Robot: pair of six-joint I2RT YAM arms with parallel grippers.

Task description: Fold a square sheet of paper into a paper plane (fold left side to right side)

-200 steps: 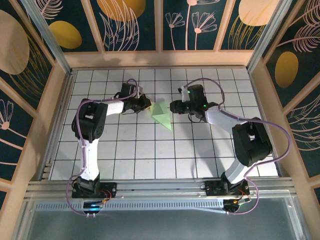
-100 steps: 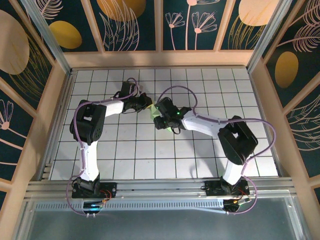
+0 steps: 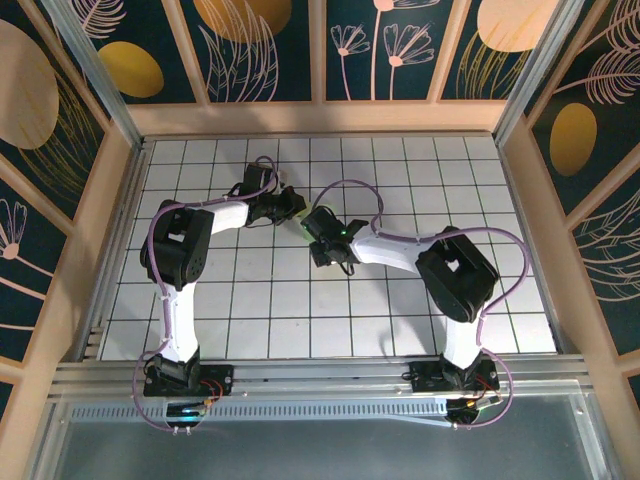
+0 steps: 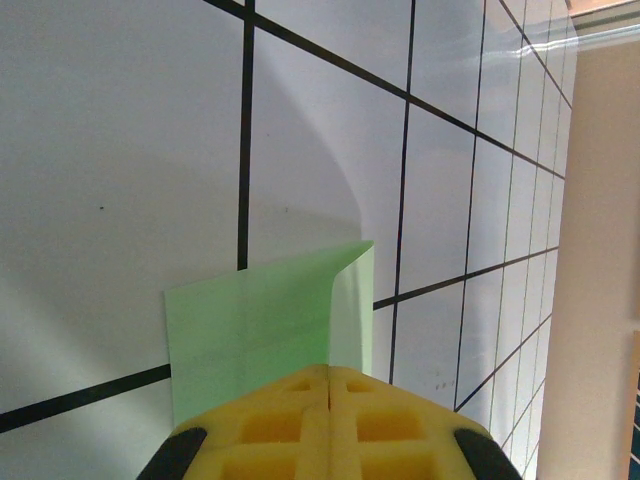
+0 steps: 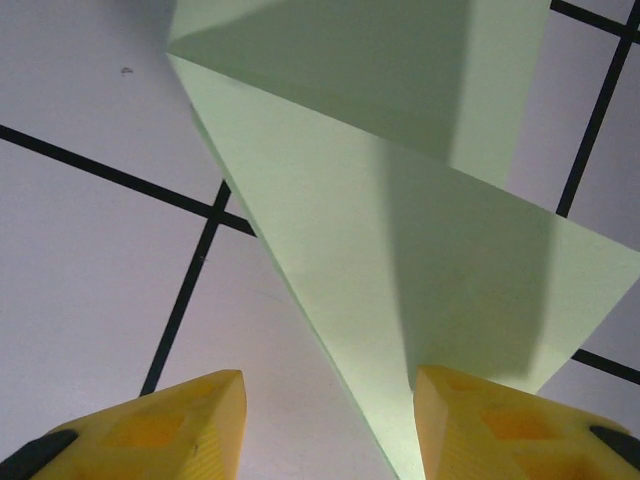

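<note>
The pale-green sheet of paper [image 5: 400, 230] is folded into a pointed shape on the white grid table. In the left wrist view a raised flap of the paper [image 4: 260, 320] runs into the seam of my left gripper [image 4: 330, 372], which is shut on it. My right gripper [image 5: 330, 390] is open low over the paper's narrow end. Its right finger [image 5: 500, 420] is above the paper and its left finger [image 5: 170, 425] is above bare tile. From above, the left gripper [image 3: 292, 208] and right gripper [image 3: 317, 237] sit close together mid-table, and the right one hides most of the paper.
The white grid table [image 3: 250, 300] is walled by wooden rails [image 3: 320, 118] at the back and sides. Purple cables loop over both arms. The right arm's elbow [image 3: 455, 270] reaches across the table's right half.
The right arm swung left from beside the paper to directly over it, hiding it from above. Its jaws opened a little wider. The left gripper stayed put, still shut.
</note>
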